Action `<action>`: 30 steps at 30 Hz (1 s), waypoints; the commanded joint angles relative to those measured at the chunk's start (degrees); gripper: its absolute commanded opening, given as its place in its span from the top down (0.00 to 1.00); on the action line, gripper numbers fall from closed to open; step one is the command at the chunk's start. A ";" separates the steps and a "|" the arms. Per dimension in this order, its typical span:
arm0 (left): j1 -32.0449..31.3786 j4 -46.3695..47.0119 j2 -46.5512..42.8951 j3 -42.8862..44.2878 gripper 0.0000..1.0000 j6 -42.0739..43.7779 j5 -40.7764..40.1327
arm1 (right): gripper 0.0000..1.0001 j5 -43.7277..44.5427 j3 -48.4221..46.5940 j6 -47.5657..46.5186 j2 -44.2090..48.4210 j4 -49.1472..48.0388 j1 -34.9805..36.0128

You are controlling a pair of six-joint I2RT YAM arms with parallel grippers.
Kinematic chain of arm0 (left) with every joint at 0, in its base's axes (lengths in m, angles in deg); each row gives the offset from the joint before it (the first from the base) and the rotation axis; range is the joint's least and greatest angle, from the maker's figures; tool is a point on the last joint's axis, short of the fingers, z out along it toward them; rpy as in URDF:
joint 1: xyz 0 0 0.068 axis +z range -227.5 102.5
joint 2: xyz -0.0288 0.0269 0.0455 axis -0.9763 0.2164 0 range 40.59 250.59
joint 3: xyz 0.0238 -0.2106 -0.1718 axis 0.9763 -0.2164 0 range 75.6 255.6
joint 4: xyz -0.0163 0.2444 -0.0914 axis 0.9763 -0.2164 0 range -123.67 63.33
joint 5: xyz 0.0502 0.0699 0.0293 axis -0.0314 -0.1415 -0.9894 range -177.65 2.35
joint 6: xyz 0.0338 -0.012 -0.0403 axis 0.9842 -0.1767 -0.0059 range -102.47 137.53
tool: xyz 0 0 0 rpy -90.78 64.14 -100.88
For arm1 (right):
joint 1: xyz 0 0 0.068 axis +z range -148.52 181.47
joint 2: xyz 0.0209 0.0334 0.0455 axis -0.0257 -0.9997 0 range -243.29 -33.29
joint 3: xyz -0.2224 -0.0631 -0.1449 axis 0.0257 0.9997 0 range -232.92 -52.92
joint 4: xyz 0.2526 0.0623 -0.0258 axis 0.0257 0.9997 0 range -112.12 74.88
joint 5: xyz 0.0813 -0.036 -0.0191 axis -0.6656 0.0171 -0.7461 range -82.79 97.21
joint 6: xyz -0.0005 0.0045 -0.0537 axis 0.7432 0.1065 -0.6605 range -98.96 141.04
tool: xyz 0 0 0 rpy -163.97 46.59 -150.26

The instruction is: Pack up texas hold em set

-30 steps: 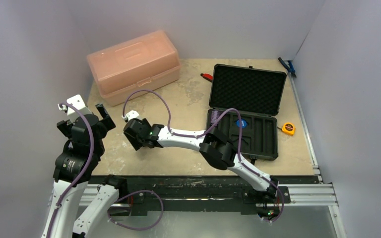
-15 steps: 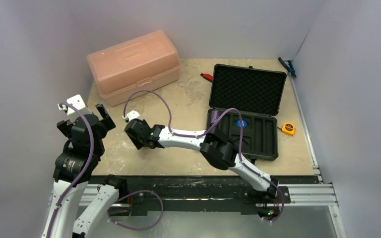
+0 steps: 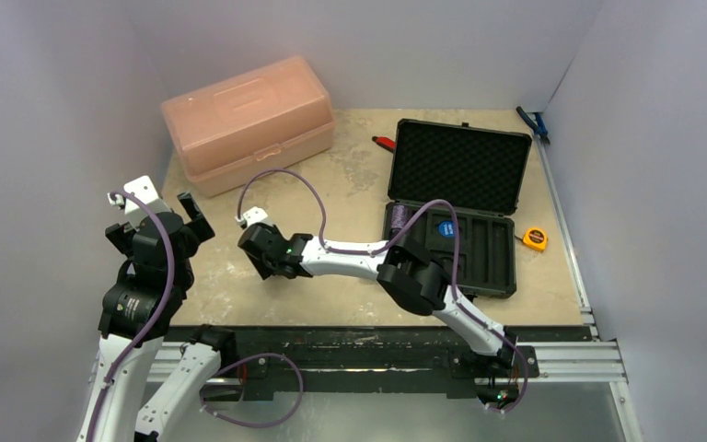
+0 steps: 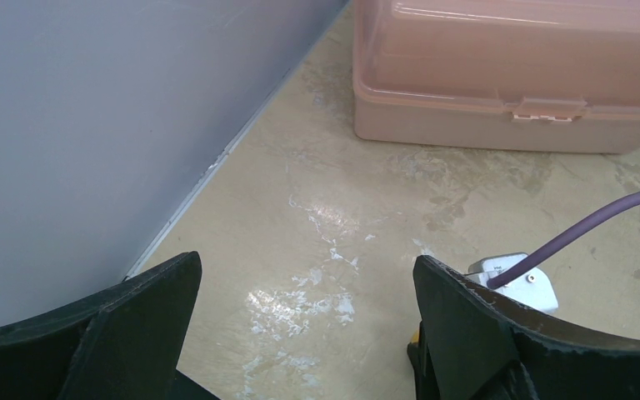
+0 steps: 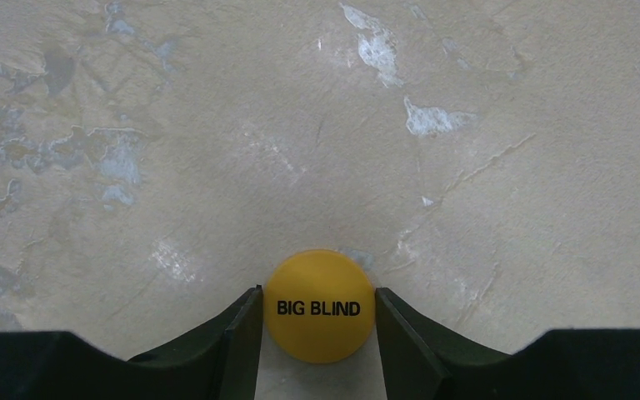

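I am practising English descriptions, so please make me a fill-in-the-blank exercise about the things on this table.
1. The yellow-orange round plastic disc between the fingers of the right gripper is printed BIG ____.
2. The black hard plastic briefcase with foam lining has its lid ____.
3. Seen from above, the small yellow tape measure lies to the ____ of the briefcase.
4. The lid of the translucent pink plastic box is ____.

Missing words: BLIND; open; right; closed.
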 commanded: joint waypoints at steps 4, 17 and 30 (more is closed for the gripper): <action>0.29 1.48 -0.12 -0.10 0.00 -0.16 0.11 | 0.61 1.17 5.26 1.56 3.50 7.32 -0.18; 0.30 1.72 0.24 -0.18 0.01 -0.03 0.47 | 0.66 2.24 10.08 2.94 10.80 7.10 -0.17; 0.33 1.76 0.32 -0.23 0.01 0.19 0.64 | 0.67 3.46 11.14 3.63 14.80 7.80 -0.18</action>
